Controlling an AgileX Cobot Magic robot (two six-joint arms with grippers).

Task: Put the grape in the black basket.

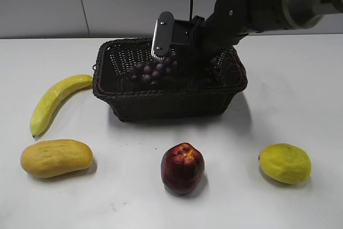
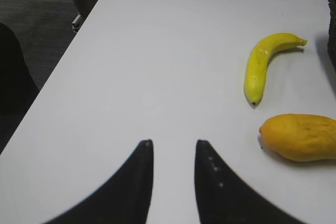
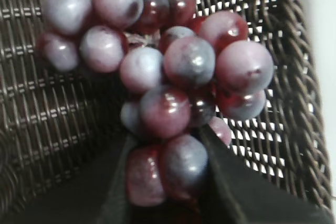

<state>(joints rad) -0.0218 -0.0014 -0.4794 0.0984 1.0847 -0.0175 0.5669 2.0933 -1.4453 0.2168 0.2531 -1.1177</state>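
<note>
The grape (image 1: 154, 72), a bunch of dark purple-red grapes, hangs inside the black basket (image 1: 161, 103), the dark woven wicker basket at the table's middle back. My right gripper (image 1: 170, 52) reaches into the basket from the right and is shut on the bunch. In the right wrist view the grape (image 3: 168, 72) fills the frame, pinched between the right gripper's fingers (image 3: 165, 169), with the basket's weave (image 3: 52, 114) behind it. My left gripper (image 2: 173, 142) is open and empty over bare table, out of the exterior view.
A yellow banana (image 1: 53, 100) lies left of the basket, a yellow-orange mango (image 1: 56, 157) in front of it. A dark red apple (image 1: 183, 168) sits at front centre, a yellow-green fruit (image 1: 285, 163) at front right. The banana (image 2: 265, 61) and mango (image 2: 299, 136) show in the left wrist view.
</note>
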